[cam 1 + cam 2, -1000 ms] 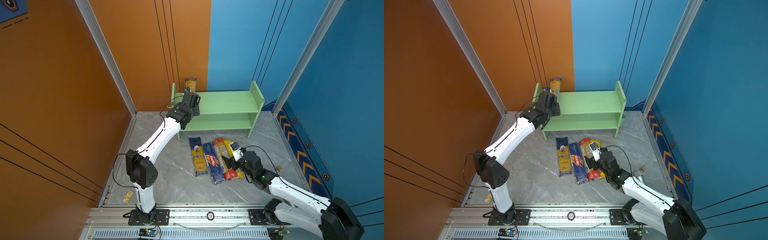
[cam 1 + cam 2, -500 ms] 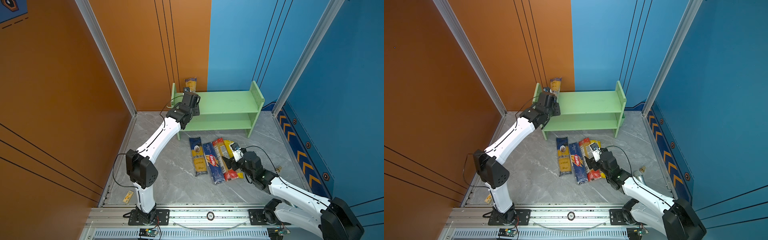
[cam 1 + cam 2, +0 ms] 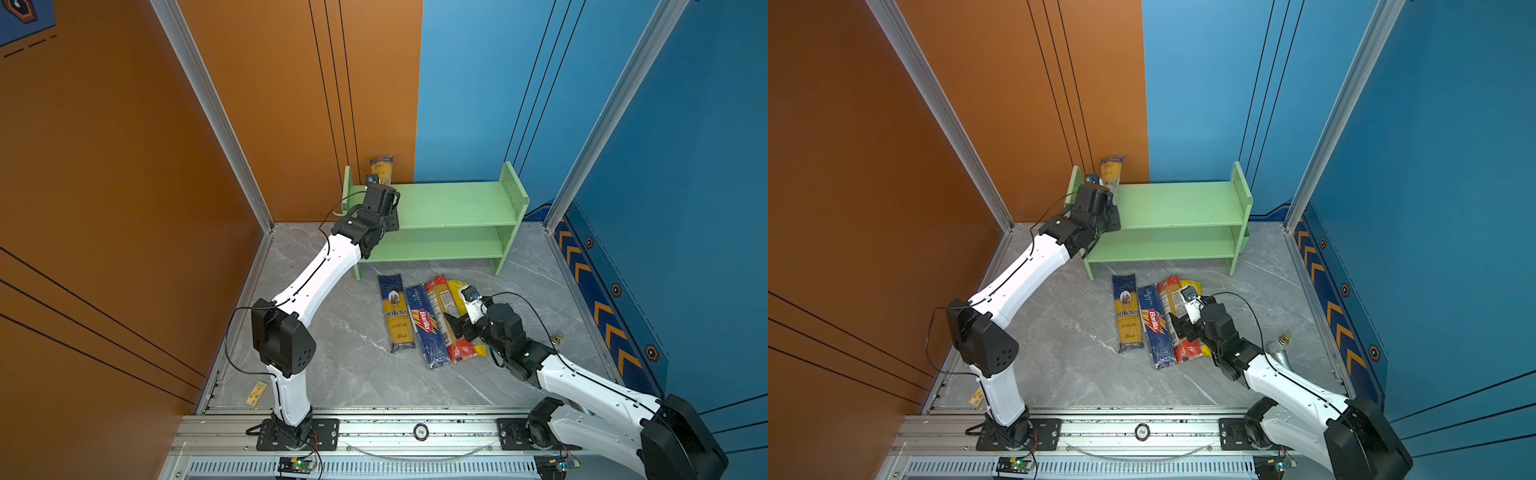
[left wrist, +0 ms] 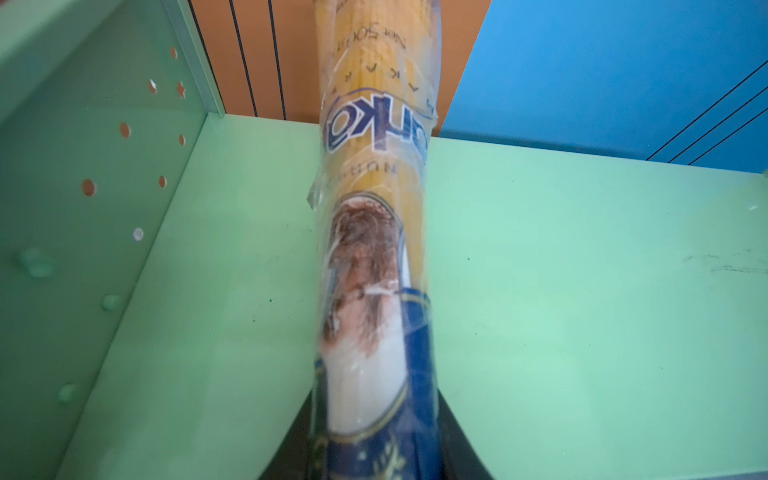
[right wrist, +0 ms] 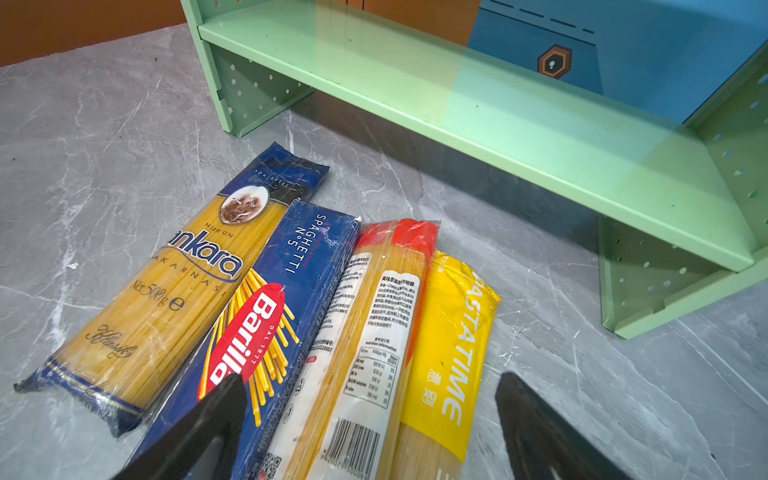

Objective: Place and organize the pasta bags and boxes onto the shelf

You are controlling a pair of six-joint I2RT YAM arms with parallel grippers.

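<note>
Step in hand, by my read: 1st of 5 packets going onto the shelf (image 3: 513,193). Your left pincer (image 4: 374,457) is pinching the held Ankara packet (image 4: 374,249) by its navy end. It's over the left end of the top tier (image 3: 457,203), just beside the perforated side panel (image 4: 62,166). Packet is tilted up, yellow end past the back edge toward the wall. Can't tell whether any part rests on the board. Next move prob needs you to open the left pincer and let it go where it is.

Right pincer (image 5: 370,419) is spread wide w/ nothing in it, hovering over the red-ended packet (image 5: 374,332) and yellow-ended packet (image 5: 453,353). Those lie on the bench (image 3: 340,332) in front of the shelf, side by side w/ the Barilla packet (image 5: 282,299) and the second Ankara packet (image 5: 166,299).

Views: left wrist cam gives you the grip + portrait label. In both top views the wrist hides the jaws and only the packet's yellow end shows. Right wrist cam gives labels + jaw spread, but misses the silver object (image 3: 1278,353) by the right arm, seen in a top view.
</note>
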